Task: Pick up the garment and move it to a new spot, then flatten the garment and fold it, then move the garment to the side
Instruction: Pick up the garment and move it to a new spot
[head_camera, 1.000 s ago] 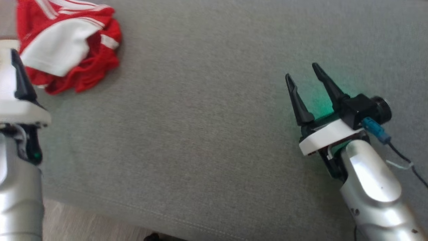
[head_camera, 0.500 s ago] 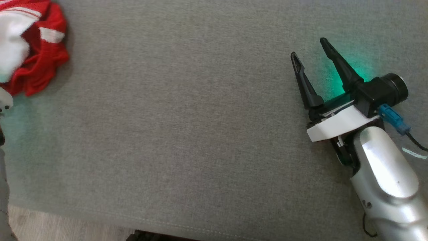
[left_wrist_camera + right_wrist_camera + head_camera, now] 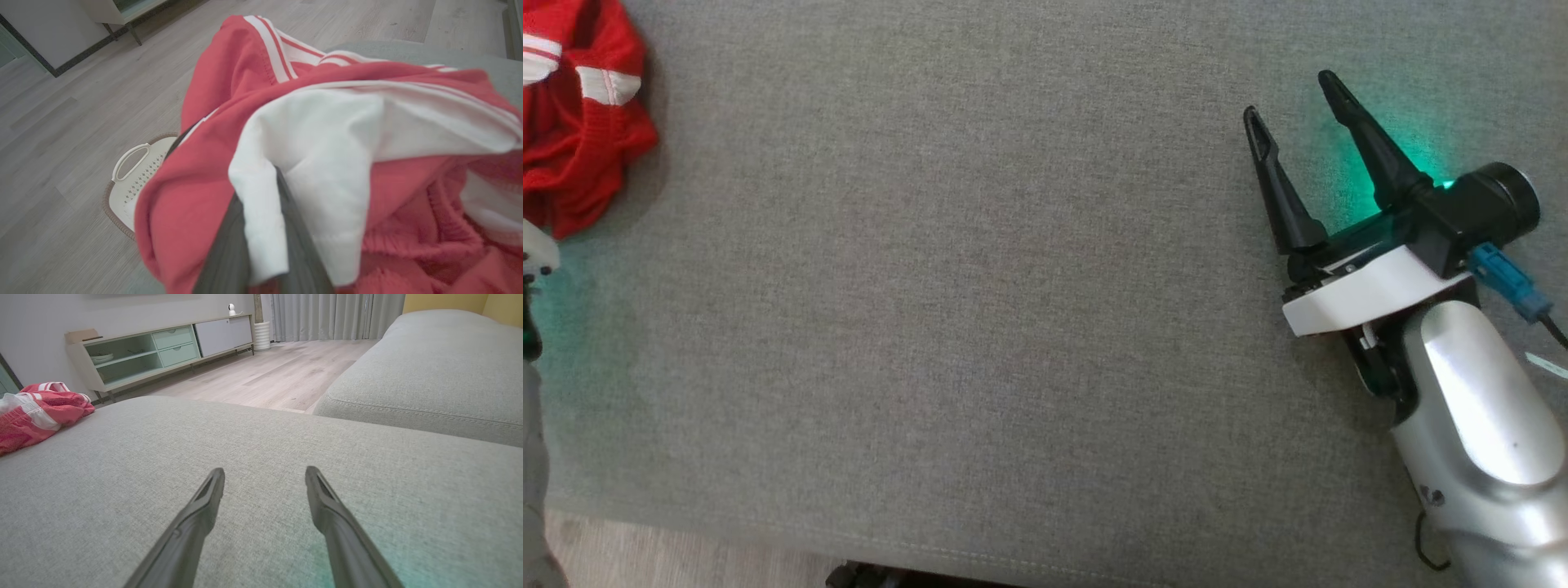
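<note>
The garment (image 3: 572, 122), a crumpled red piece with white panels and stripes, lies at the far left of the grey sofa cushion (image 3: 980, 310). In the left wrist view my left gripper (image 3: 259, 192) is shut on a white fold of the garment (image 3: 327, 155), with the dark fingers (image 3: 224, 253) pinching the fabric from both sides. My right gripper (image 3: 1290, 96) hovers open over bare cushion at the right, far from the cloth. In the right wrist view the right gripper (image 3: 264, 470) holds nothing, and the garment (image 3: 36, 412) lies far off to the left.
A white perforated basket (image 3: 135, 175) stands on the wood floor beyond the cushion's left end. The cushion's front edge (image 3: 931, 547) runs along the bottom of the head view. A second sofa cushion (image 3: 429, 375) and a low sideboard (image 3: 163, 351) lie ahead of the right gripper.
The head camera has swung right, so the garment and left arm now sit at the picture's left edge. My left gripper has closed on the garment. The right gripper stays open.
</note>
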Available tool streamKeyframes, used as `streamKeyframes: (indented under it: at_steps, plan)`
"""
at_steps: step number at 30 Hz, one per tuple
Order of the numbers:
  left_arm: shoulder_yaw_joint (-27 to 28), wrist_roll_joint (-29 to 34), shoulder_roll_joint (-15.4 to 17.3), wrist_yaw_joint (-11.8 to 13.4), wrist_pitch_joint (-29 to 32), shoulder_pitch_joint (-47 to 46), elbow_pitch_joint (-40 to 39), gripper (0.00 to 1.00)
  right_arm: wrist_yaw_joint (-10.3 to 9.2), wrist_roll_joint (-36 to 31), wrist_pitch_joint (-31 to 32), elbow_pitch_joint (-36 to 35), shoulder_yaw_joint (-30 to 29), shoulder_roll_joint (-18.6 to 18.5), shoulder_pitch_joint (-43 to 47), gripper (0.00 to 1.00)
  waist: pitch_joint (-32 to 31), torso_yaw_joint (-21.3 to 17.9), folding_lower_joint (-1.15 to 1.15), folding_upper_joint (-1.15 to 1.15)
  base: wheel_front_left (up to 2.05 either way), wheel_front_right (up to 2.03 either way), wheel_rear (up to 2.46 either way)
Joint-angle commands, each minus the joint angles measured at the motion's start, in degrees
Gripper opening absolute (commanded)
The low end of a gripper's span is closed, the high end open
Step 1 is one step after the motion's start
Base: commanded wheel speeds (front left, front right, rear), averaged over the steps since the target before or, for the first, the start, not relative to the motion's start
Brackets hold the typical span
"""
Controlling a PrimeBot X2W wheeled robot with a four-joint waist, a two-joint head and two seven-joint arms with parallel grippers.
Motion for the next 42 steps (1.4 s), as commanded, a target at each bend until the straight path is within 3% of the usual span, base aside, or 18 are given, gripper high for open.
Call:
streamKeyframes:
  at_steps: [1, 16, 33, 42]
  plan:
    - [1.1, -0.7, 3.5, 0.0, -0.3, -0.7, 0.0, 0.0, 0.44, 0.7, 0.5, -1.1, 0.4, -0.1, 2.1, 1.0, 0.1, 0.0, 0.0, 0.0, 0.0, 0.0, 0.0]
    - [-3.4, -2.5, 2.6, -2.2, -7.6, -5.3, -2.2, 0.0, 0.44, 1.9, -1.8, 1.5, 0.7, 2.1, 2.7, 1.0, -4.4, -1.2, 0.0, 0.0, 0.0, 0.0, 0.0]
    - [-28.8, -17.0, -3.6, -2.2, -5.9, -3.3, -29.5, 0.0, 0.44, 4.5, -6.3, 8.9, 1.9, 7.3, 3.7, 1.0, -13.7, -9.5, 0.0, 0.0, 0.0, 0.0, 0.0]
    - [-38.0, -21.6, -12.2, -2.2, -6.5, 0.8, -39.0, 0.0, 0.44, 5.9, -6.9, 11.4, 2.4, 8.9, 4.9, 1.0, -17.5, -15.2, 0.0, 0.0, 0.0, 0.0, 0.0]
